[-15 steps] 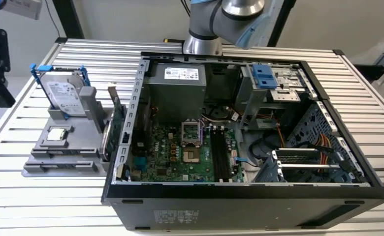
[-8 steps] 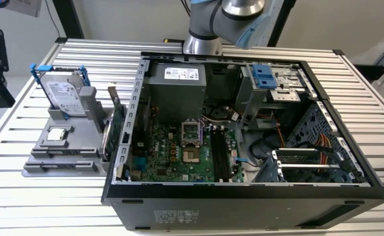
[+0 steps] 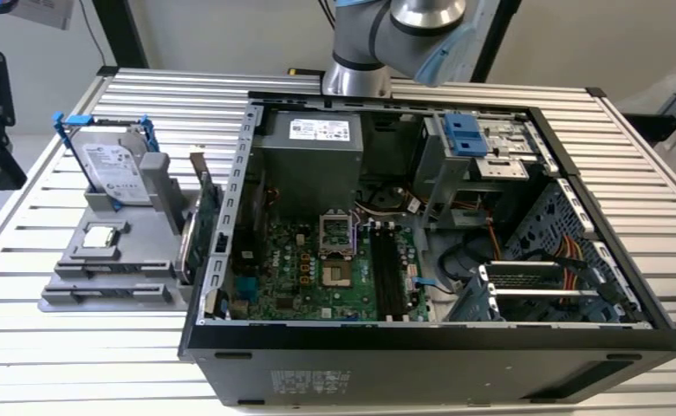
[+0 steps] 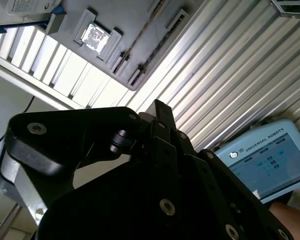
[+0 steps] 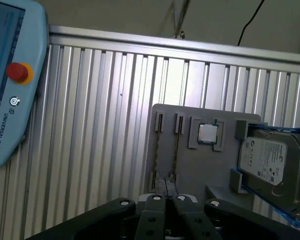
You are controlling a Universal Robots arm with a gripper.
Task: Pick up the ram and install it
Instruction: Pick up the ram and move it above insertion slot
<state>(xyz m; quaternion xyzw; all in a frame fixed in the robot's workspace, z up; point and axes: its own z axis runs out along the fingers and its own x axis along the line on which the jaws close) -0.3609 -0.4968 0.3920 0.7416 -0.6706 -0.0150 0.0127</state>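
The gripper (image 5: 165,200) hangs above the slatted table (image 5: 100,125) with its fingers (image 5: 151,216) pressed together. In the first wrist view their tips line up with the two narrow slots (image 5: 157,150) of the grey holder (image 5: 190,170), which carries a processor chip (image 5: 208,133) and a hard drive (image 5: 270,160). The open computer case (image 3: 431,336) stands beside the holder, towards the exterior view's right; the ram sits edge-on in a slot of the holder.

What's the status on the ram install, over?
Pincer shut, holding nothing, facing gray holder. Ram seemingly edge-on in holder slot, untouched. Motherboard slots vacant. Teach pendant lies nearby.
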